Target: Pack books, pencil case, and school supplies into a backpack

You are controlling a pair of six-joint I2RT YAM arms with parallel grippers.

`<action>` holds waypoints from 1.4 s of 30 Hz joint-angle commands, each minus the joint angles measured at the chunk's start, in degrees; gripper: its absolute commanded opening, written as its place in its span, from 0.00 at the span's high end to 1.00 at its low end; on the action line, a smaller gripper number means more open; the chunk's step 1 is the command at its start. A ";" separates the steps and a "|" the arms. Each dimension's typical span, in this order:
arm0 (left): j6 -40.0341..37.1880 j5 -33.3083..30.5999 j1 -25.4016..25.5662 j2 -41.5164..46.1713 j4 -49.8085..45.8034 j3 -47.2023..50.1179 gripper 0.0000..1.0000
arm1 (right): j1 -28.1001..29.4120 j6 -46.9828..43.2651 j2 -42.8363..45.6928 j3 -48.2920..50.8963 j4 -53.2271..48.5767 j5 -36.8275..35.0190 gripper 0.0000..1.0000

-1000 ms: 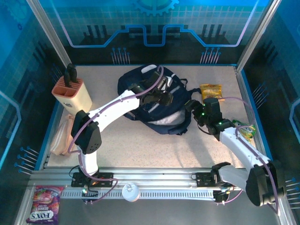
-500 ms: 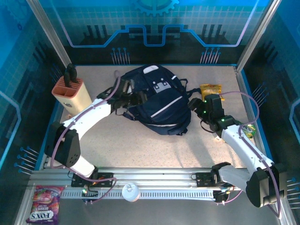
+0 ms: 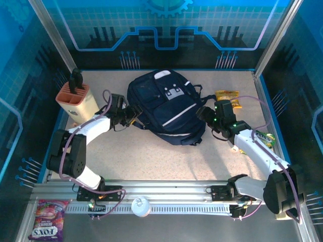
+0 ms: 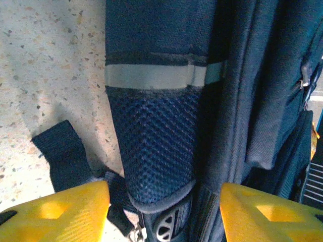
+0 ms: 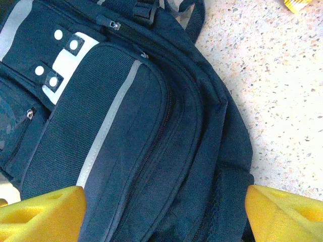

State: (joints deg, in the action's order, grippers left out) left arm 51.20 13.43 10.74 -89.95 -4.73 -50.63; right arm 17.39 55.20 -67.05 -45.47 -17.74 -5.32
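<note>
My left claw [image 3: 132, 114] is at the backpack [image 3: 166, 108]; it's open and empty at the left flank. Right claw [image 3: 206, 115] open, empty, opposite. Backpack lies on the desk [image 3: 151, 156], looks zipped; packing likely nearly done.

The one wording that can be read is "FOX'S", in white letters and upside down in the overhead view. It stands on the pink-and-purple sweets bag [image 3: 48, 226] at the near left corner. Print on the yellow snack bag [image 3: 227, 96] is too small to read.
</note>
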 commanded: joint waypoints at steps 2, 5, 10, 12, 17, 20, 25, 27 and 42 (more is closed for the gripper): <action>1.45 1.29 -1.07 -2.17 2.77 0.09 0.41 | 0.81 -0.18 -0.28 -0.93 0.85 1.44 0.18; 1.71 1.27 -1.16 -3.27 3.78 0.18 0.43 | 0.77 0.04 -0.41 -0.12 0.99 2.14 0.19; 2.98 3.78 -1.16 -6.30 7.13 -0.18 0.46 | 0.89 0.46 -1.72 1.27 1.39 4.05 0.20; 3.38 4.30 -1.16 -7.28 8.05 -0.43 0.47 | 0.98 0.60 -2.48 1.97 1.81 4.92 0.20; 3.82 5.00 -1.12 -8.58 8.83 -1.34 0.61 | 1.07 0.87 -5.65 3.69 4.79 7.98 0.26; 3.92 5.16 -1.16 -8.07 9.04 -1.40 0.75 | 1.07 0.29 -9.44 3.49 7.80 11.12 0.33; 3.46 4.79 -1.16 -4.74 7.53 -0.88 0.94 | 1.00 -2.27 -18.20 -0.27 9.77 14.86 0.43; 3.04 4.36 -1.16 -2.73 6.21 -0.53 1.00 | 0.90 -3.78 -21.46 -2.18 10.31 14.59 0.44; 3.39 6.27 2.02 4.13 0.32 0.45 1.00 | -2.47 -17.06 -29.94 -16.43 5.11 7.82 0.40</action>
State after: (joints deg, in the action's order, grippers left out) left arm 55.18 16.14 10.81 -88.03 -3.18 -49.69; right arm 15.27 42.24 -101.21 -62.08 -7.90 6.22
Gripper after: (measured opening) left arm 0.065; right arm 0.586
